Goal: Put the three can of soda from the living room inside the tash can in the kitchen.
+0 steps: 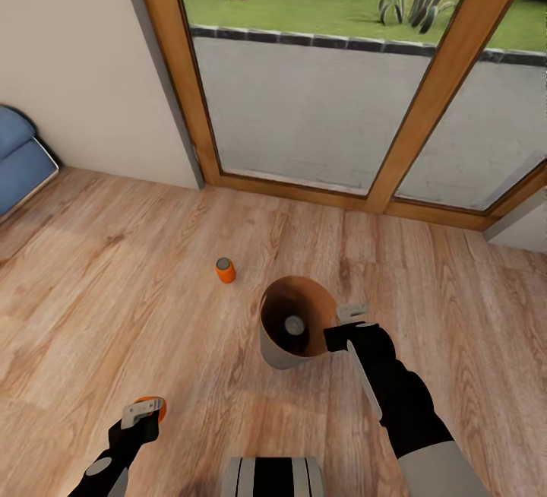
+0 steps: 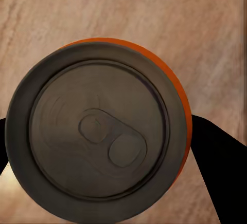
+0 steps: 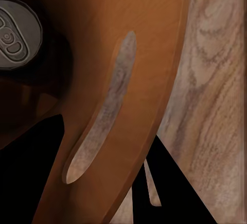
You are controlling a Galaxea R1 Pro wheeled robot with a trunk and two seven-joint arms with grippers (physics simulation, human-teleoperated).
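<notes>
1 of 3 cans [image 1: 295,324] in the bin [image 1: 278,351] that the right end effector [image 1: 351,320] grips by its rim, left end effector [image 1: 141,410] clamped on an orange can [image 1: 155,405], second orange can [image 1: 224,270] on the floor, kitchen run pending.

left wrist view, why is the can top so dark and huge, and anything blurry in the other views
Left wrist view: the orange can sits close under the camera, its top shaded and crisp, the floor behind soft. Right wrist view: the trash can wall is close and smooth, its inside deep in shadow around a can top. Head view: evenly lit, straight door frames lean outward.
</notes>
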